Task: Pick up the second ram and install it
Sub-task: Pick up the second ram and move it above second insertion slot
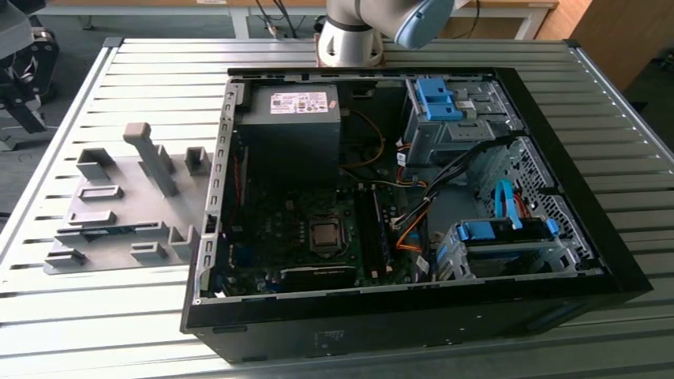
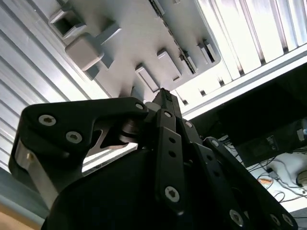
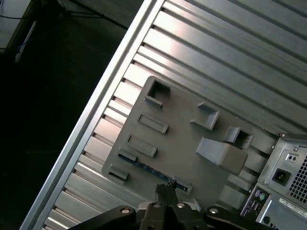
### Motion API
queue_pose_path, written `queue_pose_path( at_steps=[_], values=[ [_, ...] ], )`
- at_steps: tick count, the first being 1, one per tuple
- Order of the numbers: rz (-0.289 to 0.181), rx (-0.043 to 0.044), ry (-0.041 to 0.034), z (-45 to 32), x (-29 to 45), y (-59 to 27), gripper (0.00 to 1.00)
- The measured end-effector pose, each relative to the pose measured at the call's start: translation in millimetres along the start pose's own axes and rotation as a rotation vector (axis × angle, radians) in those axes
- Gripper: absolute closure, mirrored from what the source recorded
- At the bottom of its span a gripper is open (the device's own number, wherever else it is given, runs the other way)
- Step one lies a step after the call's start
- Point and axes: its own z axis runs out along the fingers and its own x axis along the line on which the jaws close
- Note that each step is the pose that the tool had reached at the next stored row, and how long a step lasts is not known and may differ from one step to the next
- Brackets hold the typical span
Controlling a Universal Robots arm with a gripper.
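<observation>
Hovering over gray holder [image 3: 182,139], fingers [image 3: 165,190] pressed together, empty, 2nd ram [image 3: 141,166] lying just below them

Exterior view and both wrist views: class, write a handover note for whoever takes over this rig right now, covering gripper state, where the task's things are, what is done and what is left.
Gripper: fingertips together, holding nothing, aimed at the grey plastic holder plate and apart from it.
Second ram: a long, thin dark-green circuit-board strip lying in the holder plate, which sits beside the open black computer case on the slatted metal table.
Done: nothing visible; the ram is untouched.
Left: the whole job, pickup and installation in the case.
</observation>
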Motion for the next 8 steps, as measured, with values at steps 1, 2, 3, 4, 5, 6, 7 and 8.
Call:
queue_pose_path(
  at_steps=[1, 2, 3, 4, 5, 6, 7, 8],
  values=[
    [-0.016, 0.0004, 0.0008, 0.0, 0.0, 0.0, 0.89],
    [-0.033, 0.0008, 0.0016, 0.1, 0.0, 0.0, 0.89],
    [-0.051, 0.0013, 0.0025, 0.1, 0.0, 0.0, 0.89],
    [-0.068, 0.0017, 0.0033, 0.1, 0.0, 0.0, 0.89],
    [-0.085, 0.0021, 0.0041, 0.2, 0.0, 0.0, 0.89],
    [-0.103, 0.0024, 0.005, 0.2, 0.0, 0.0, 0.89],
    [-0.12, 0.0028, 0.0057, 0.3, 0.0, 0.0, 0.89],
    [-0.137, 0.0032, 0.0065, 0.3, 0.0, 0.0, 0.89]
  ],
)
